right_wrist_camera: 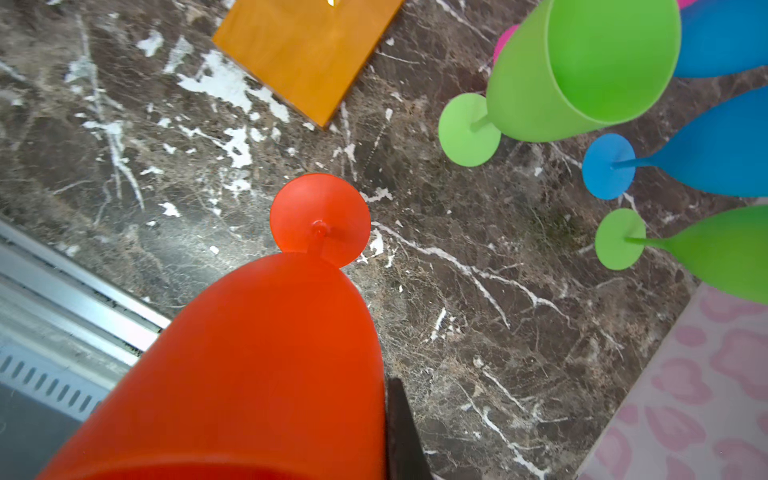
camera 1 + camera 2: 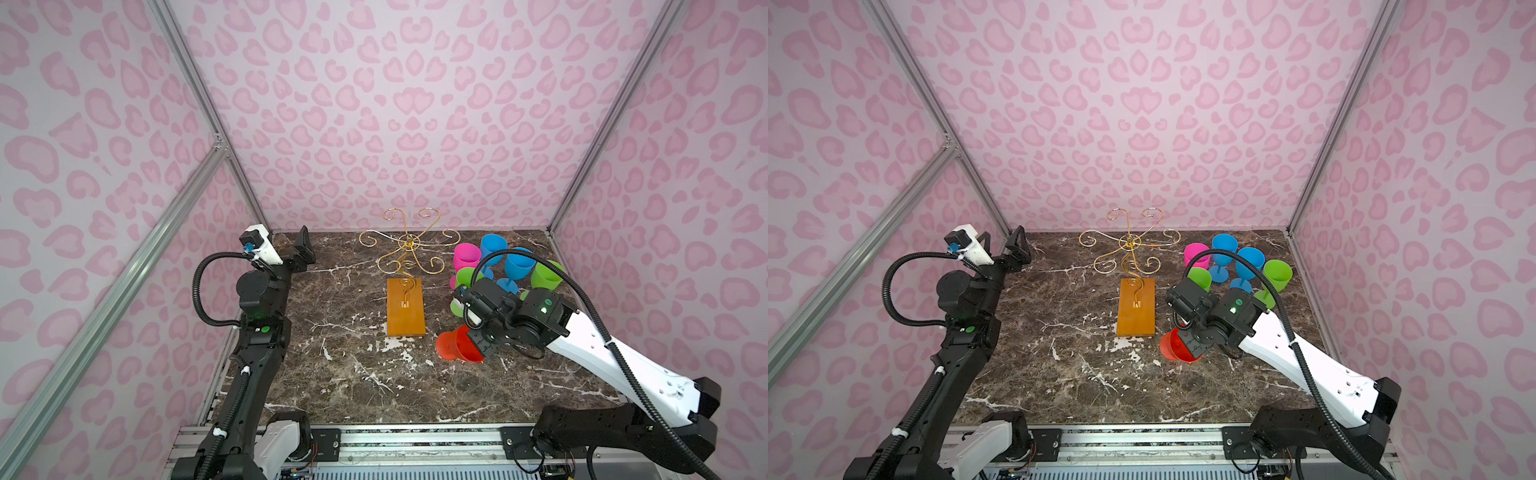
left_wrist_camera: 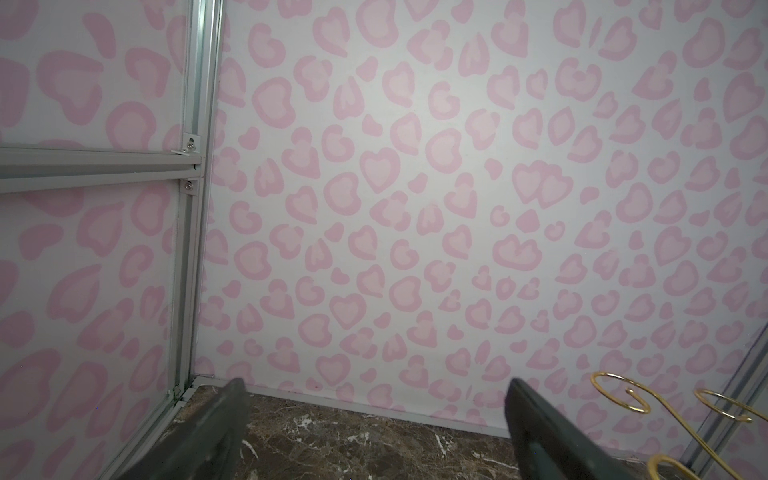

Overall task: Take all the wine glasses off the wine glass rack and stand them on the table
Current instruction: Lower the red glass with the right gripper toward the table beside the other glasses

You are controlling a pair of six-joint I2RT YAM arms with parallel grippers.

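Right hand point(image 2: 480, 343) pinches the red wine glass point(image 1: 257, 365) near its mouth, tilted low over the counter point(image 2: 353, 374), so the wine glass rack point(image 2: 409, 245) is already bare and, I judge, only setting down remains, while left hand point(image 2: 1002, 246) is spread wide.

Wine glass rack point(image 2: 1136, 307) upright, mid-bench point(image 2: 1059, 374). Right pincer point(image 2: 1187, 343) clamps red wine glass point(image 2: 1170, 348), tilted, just right of rack base. Five other glasses point(image 2: 1250, 262) (pink, blue, green) clustered right-rear. Left pincer point(image 2: 1003, 249) spread wide, rear-left corner.
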